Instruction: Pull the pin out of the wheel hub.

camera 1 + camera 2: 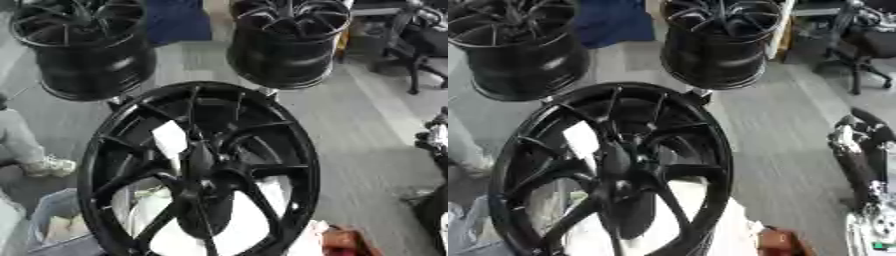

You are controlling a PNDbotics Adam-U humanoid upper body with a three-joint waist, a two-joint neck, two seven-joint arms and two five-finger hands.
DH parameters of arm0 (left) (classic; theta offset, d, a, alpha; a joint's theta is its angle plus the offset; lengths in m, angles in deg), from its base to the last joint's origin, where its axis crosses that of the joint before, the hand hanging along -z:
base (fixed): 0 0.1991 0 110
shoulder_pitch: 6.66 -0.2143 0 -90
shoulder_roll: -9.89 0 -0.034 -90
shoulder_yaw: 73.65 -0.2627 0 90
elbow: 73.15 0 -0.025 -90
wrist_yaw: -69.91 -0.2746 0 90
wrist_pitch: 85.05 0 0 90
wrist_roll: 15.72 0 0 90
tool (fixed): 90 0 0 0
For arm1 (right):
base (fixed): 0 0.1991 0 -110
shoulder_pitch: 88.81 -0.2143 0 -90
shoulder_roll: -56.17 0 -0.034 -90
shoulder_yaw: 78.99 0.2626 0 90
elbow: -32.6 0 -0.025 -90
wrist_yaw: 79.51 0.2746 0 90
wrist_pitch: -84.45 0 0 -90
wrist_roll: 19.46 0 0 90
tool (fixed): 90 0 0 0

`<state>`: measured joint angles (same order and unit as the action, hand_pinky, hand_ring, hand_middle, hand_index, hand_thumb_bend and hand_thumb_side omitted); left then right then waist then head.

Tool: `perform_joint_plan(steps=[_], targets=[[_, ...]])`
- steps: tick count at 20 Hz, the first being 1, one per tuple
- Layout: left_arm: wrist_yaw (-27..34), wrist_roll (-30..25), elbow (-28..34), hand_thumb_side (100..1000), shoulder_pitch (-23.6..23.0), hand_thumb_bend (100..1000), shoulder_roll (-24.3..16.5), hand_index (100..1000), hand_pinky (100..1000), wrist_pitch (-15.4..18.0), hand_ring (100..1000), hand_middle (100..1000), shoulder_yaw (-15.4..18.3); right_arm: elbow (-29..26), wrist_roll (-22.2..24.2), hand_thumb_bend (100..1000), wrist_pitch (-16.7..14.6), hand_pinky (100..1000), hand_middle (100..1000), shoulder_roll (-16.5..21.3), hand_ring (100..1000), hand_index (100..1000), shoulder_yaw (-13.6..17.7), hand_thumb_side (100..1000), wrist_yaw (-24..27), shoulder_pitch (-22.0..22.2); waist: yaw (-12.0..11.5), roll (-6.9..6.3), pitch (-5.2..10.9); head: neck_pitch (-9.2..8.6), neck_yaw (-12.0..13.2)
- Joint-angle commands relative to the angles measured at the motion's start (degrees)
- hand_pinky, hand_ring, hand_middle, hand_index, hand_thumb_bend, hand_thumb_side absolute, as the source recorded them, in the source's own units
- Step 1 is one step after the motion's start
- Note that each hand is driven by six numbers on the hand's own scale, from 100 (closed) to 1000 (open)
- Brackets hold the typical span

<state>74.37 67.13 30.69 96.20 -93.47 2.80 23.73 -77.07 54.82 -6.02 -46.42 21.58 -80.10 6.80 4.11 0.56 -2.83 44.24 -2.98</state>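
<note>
A large black wheel hub with thin spokes stands tilted in the middle of both views, its open face toward me. A white tag sits on a spoke left of the hub's centre. I cannot tell where the pin is. My right arm and hand, black with silver parts, show at the right edge, apart from the wheel. The pose of that hand is blurred. My left hand appears in neither view.
Two more black wheels stand behind on the grey floor. An office chair is at the back right. White bags lie under the wheel, and a red-brown thing is at the bottom right.
</note>
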Motion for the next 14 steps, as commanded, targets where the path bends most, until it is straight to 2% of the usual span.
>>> perform_joint_plan(steps=[1,7,10,14], targets=[[-0.22,-3.53,1.41,425,3.01,100,-9.20,796,545,2.74,531,670,-3.46,-1.04,-0.06,100,0.03,580,574,1.59,569,791,0.04,403,-0.28,-0.17,0.33,-0.35,0.57,-0.12,0.01],[-3.96,-16.25,2.52,335,11.69,100,-19.83,824,581,8.59,551,726,-14.15,-0.88,0.28,100,0.03,580,574,2.09,569,791,-0.32,403,-0.21,-0.03,1.37,-0.88,0.86,-0.12,0.52],[-6.07,-24.23,3.05,278,17.08,100,-22.06,837,603,11.37,559,752,-20.19,-0.80,0.52,100,0.02,580,574,2.38,569,791,-0.54,403,-0.15,0.02,1.98,-1.17,1.00,-0.12,0.74],[-9.79,-35.85,2.90,223,23.33,125,-22.07,845,633,16.52,570,775,-27.20,-0.71,0.76,100,0.00,580,574,2.70,568,791,-0.73,403,-0.09,0.13,2.60,-1.53,1.16,-0.12,0.91]])
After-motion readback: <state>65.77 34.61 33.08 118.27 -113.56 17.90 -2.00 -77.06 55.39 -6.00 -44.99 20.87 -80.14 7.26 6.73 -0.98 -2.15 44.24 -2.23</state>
